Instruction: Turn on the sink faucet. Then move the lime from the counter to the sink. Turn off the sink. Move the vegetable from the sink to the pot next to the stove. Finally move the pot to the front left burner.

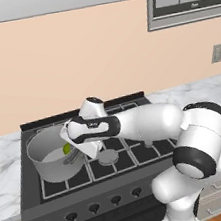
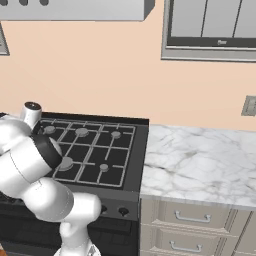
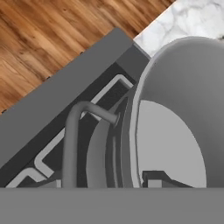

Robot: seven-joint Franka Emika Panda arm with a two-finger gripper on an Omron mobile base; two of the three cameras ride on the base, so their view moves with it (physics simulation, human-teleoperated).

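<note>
Gripped at its rim, it seems, the wide grey steel pot (image 1: 51,155) is being held on the black stove (image 1: 115,157); the glossy green lime (image 1: 67,148) is lying inside. If the gripper (image 1: 74,156) is slipping, the pot is being tipped.

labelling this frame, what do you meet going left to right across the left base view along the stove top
counter → pot → lime → burner cap → arm → counter on the right

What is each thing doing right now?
pot: upright on the stove's front left burner, no lid.
lime: inside the pot, against its right wall.
stove: no flames showing.
pincer: at the pot's right rim; open or shut is hidden.
drawers: shut.
</note>
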